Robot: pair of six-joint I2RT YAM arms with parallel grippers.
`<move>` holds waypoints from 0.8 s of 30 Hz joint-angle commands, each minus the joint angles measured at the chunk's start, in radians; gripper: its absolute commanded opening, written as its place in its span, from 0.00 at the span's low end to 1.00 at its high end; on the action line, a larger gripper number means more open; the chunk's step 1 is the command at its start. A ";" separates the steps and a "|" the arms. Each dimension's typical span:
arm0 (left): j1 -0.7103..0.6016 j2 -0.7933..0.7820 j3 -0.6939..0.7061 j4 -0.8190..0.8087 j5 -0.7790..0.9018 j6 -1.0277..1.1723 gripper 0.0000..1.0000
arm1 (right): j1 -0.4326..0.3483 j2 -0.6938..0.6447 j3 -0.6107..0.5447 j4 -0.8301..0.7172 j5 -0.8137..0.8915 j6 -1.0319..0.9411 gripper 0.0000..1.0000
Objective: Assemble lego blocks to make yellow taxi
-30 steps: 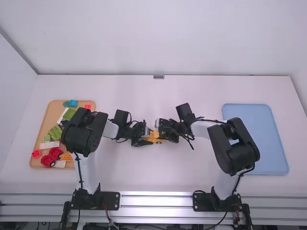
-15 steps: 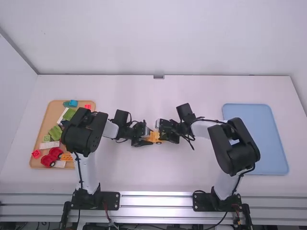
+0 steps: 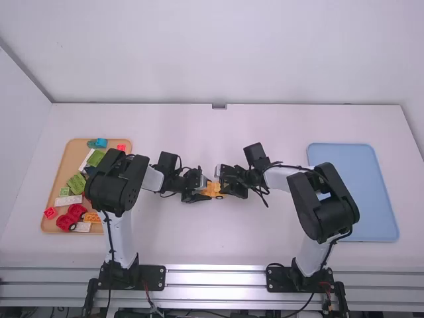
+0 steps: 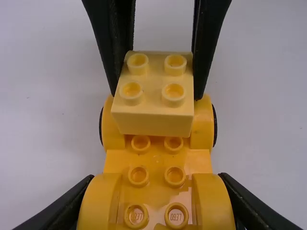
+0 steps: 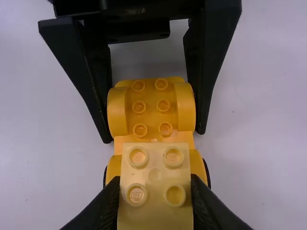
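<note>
Yellow plastic taxi body (image 4: 156, 160), wheeled, mid white surface (image 3: 218, 245). Left claw (image 3: 202, 192) clamped on its fendered end; right claw (image 3: 224, 189) clamped on pale-yellow four-stud plastic block (image 5: 156, 176) above other end. Left wrist view: small print on studs (image 4: 136, 216). High view: tan tray (image 3: 73, 150), blue tray (image 3: 344, 165).

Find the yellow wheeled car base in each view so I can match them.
High view: yellow wheeled car base, slightly below center.
Left wrist view: the base, center down to the bottom edge.
Right wrist view: the base, central, partly behind the pale yellow four-stud block.
Shared landmark: the left gripper, clamping one end.
</note>
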 commanded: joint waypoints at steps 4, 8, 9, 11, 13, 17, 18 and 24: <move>-0.003 0.018 0.009 -0.004 -0.031 0.002 0.50 | -0.002 0.001 -0.013 -0.005 -0.003 0.001 0.51; -0.003 0.018 0.009 -0.004 -0.031 0.002 0.49 | -0.002 0.001 -0.013 -0.004 -0.003 0.001 0.51; -0.003 0.018 0.009 -0.004 -0.031 0.002 0.49 | -0.002 0.001 -0.013 -0.001 -0.003 0.001 0.50; -0.003 0.018 0.009 -0.004 -0.031 0.002 0.49 | -0.002 0.001 -0.014 0.006 -0.002 0.007 0.47; -0.003 0.018 0.009 -0.004 -0.031 0.002 0.49 | -0.002 0.001 -0.013 0.011 -0.003 0.008 0.45; -0.003 0.018 0.009 -0.004 -0.031 0.002 0.49 | -0.002 0.001 -0.013 0.014 -0.003 0.005 0.34; -0.003 0.018 0.009 -0.004 -0.031 0.002 0.49 | -0.002 0.001 -0.013 0.014 -0.003 0.005 0.30; -0.003 0.018 0.009 -0.004 -0.031 0.002 0.49 | 0.008 0.001 -0.013 0.021 -0.003 0.005 0.27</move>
